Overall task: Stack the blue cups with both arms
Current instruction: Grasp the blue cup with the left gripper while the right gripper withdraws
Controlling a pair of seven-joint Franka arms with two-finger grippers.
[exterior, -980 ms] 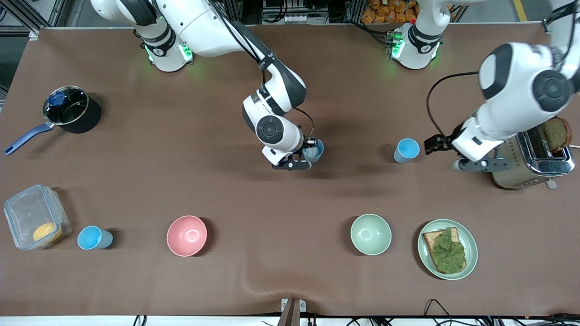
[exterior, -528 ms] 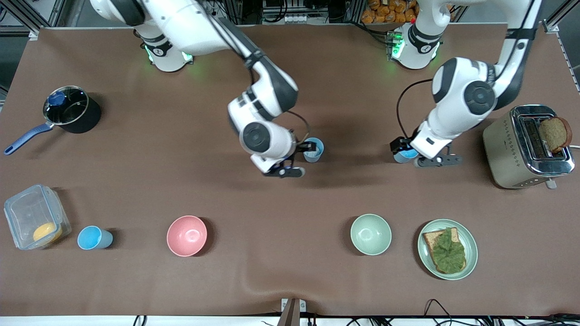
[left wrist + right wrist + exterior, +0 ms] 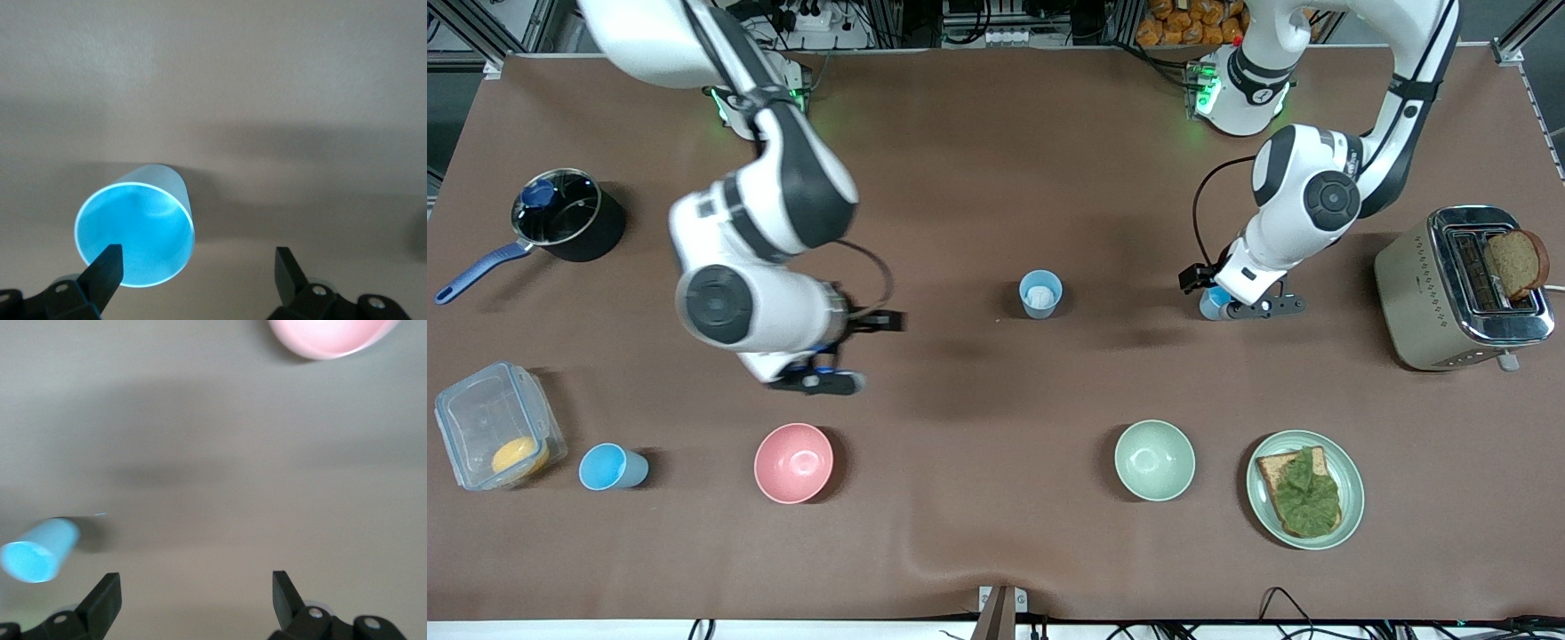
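Three blue cups stand upright on the brown table. The middle one (image 3: 1040,293) has a white bit inside and stands alone. My right gripper (image 3: 885,320) (image 3: 193,590) hangs open and empty over bare table above the pink bowl (image 3: 793,462) (image 3: 327,333). Its wrist view shows the middle cup; a second cup (image 3: 612,468) (image 3: 37,553) stands beside the plastic container. My left gripper (image 3: 1199,283) (image 3: 197,267) is open over the third cup (image 3: 1213,307) (image 3: 133,233). One fingertip (image 3: 107,267) overlaps that cup's rim and the other is over bare table. The hand hides most of this cup in the front view.
A pale green bowl (image 3: 1154,460) and a plate with bread and lettuce (image 3: 1305,489) lie near the front camera. A toaster holding a bread slice (image 3: 1458,289) stands at the left arm's end. A lidded pan (image 3: 567,213) and a plastic container (image 3: 496,425) are at the right arm's end.
My right gripper opened, let go of the middle cup and swung away toward the right arm's end. My left gripper moved from beside the toaster to over the third cup.
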